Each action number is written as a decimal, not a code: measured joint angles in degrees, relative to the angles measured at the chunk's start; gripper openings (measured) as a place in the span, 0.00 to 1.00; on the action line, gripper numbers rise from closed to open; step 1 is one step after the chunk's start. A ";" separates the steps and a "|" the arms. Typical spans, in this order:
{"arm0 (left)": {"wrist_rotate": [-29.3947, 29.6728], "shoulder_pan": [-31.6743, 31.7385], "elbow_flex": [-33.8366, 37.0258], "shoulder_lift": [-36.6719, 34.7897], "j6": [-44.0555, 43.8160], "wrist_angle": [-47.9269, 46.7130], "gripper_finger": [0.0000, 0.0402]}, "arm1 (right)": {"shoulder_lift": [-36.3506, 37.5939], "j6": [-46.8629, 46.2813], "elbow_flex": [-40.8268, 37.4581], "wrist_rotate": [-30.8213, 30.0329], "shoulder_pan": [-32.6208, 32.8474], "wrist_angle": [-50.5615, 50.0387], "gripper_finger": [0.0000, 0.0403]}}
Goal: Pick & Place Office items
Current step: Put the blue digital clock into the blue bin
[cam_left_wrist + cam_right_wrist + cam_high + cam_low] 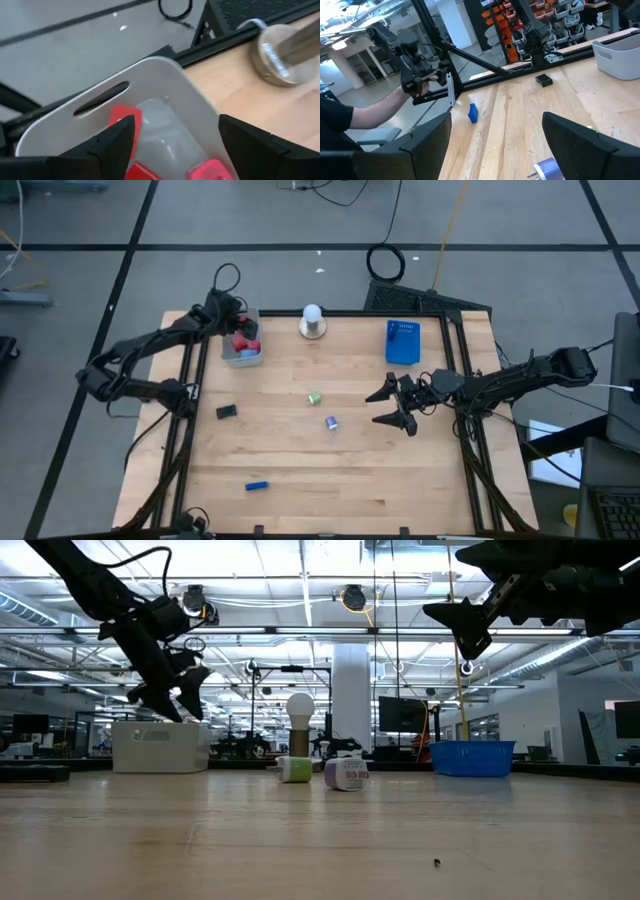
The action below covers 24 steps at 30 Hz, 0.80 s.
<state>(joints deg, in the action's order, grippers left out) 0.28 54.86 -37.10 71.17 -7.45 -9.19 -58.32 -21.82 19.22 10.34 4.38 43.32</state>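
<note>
Red stuff is already sitting in the grey tray (243, 356) at the back left of the table (330, 470), so I'm calling this partly done. I'm counting at least a couple of red office items (245, 343) in there, and the left wrist view is showing red and pinkish pieces (122, 120) lying on the tray floor.

My left gripper (238, 323) is hovering right over that tray with its jaws spread apart and nothing between them, so I'm guessing a drop is just finishing. My right gripper (400, 406) is hanging above the table on the right side, jaws wide and empty too, pointing toward the middle.

What's left, as far as I'm seeing: a green piece (314, 397) and a purple piece (331, 422) sitting near each other around the centre, a black block (226, 411) toward the left, and a blue block (256, 485) down near the front edge. All four are lying loose on the wood, well apart from either tray. The purple one is closest to my right gripper, so I'm thinking that's the natural next grab.

The blue tray (402, 342) at the back right is looking like it has a dark blue item in it from above, though I can't be fully sure about its far corners. The white ball on its grey base (313, 321) is standing between the two trays, and I'm leaving it alone.
</note>
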 joint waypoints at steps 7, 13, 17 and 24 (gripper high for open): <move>-0.99 -3.69 0.00 -8.37 1.75 -0.09 0.72 | -0.01 0.00 0.00 -0.15 0.00 0.18 0.75; -7.62 -7.52 0.00 -17.39 1.75 -0.07 0.73 | -0.01 0.00 0.00 -0.19 0.00 0.18 0.75; -9.31 -10.95 0.00 -21.59 1.15 -0.43 0.73 | -0.01 0.00 0.00 -0.14 0.00 0.18 0.75; -9.35 -19.05 -0.02 -23.74 -0.36 -3.80 0.73 | -0.01 -0.30 0.00 -0.14 0.00 0.18 0.75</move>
<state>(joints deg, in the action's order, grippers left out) -9.07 35.80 -37.12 47.43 -7.81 -12.99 -58.33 -22.12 19.22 10.20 4.38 43.50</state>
